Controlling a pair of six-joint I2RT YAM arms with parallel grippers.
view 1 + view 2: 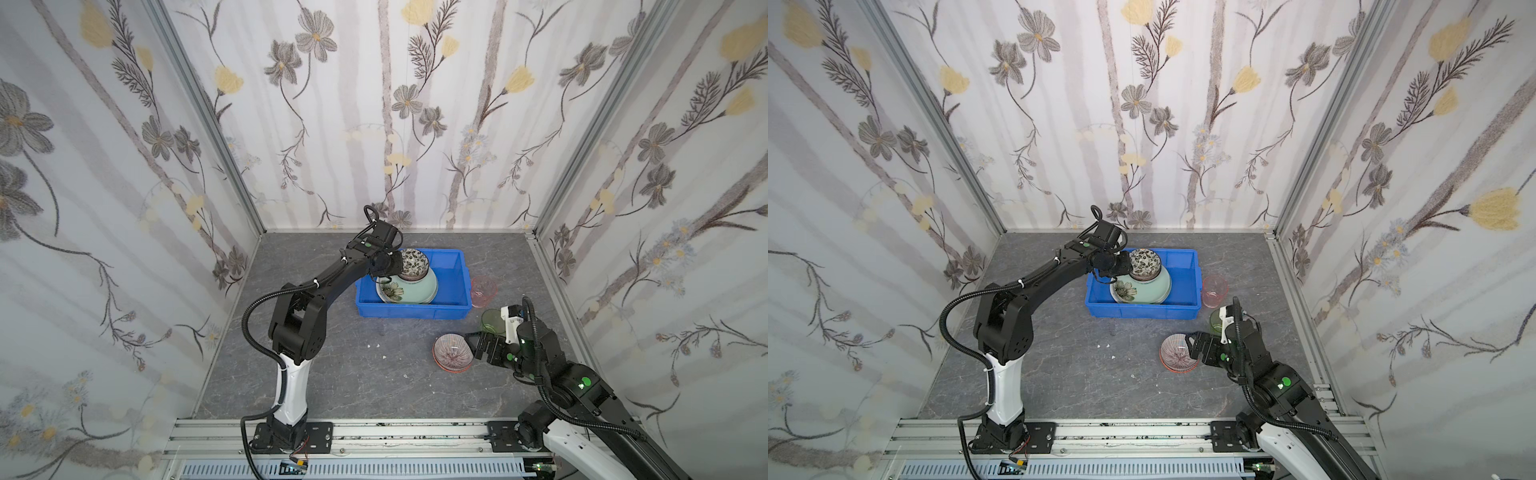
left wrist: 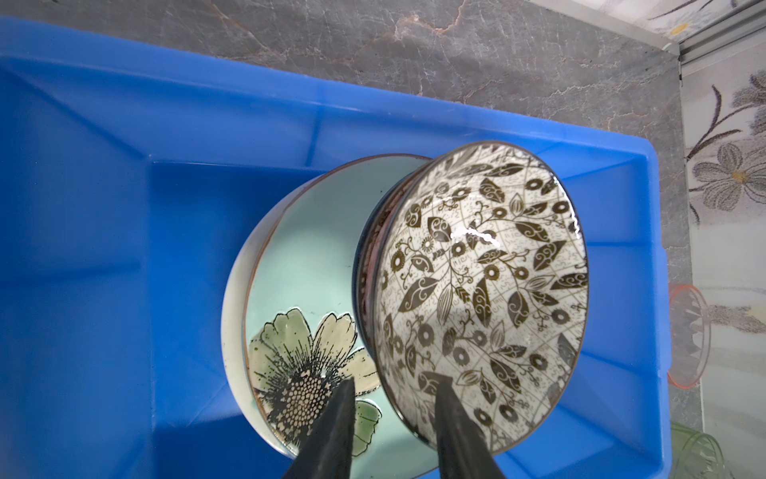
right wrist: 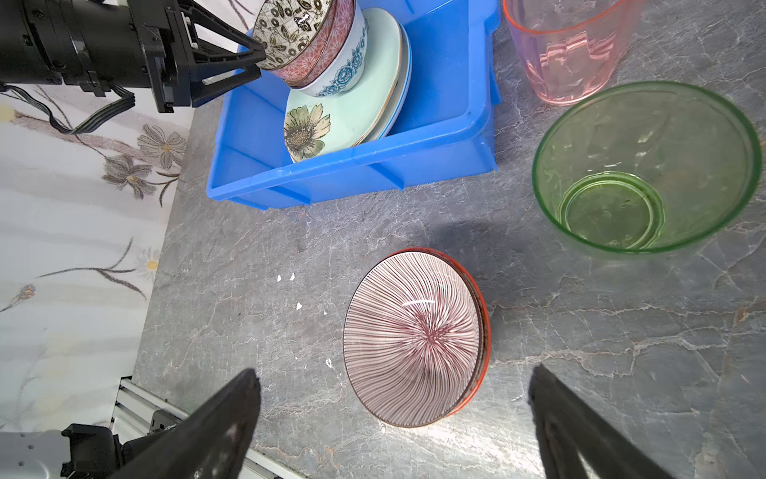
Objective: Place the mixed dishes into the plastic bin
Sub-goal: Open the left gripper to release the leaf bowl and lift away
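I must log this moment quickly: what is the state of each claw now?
Left claw: astride the rim of the black-and-white bowl; grip cannot be told.
Right claw: open, empty, by the striped bowl.

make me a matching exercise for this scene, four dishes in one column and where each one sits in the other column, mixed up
Things
1. black-and-white bowl
2. striped bowl
3. pink tumbler
4. mint plate

Places
A. in the blue bin, under the bowl stack
B. on the table, beside the bin's end wall on the right arm's side
C. top of the bowl stack
D. on the table in front of the bin, before the open right tool

Pairs: 1-C, 2-D, 3-B, 4-A
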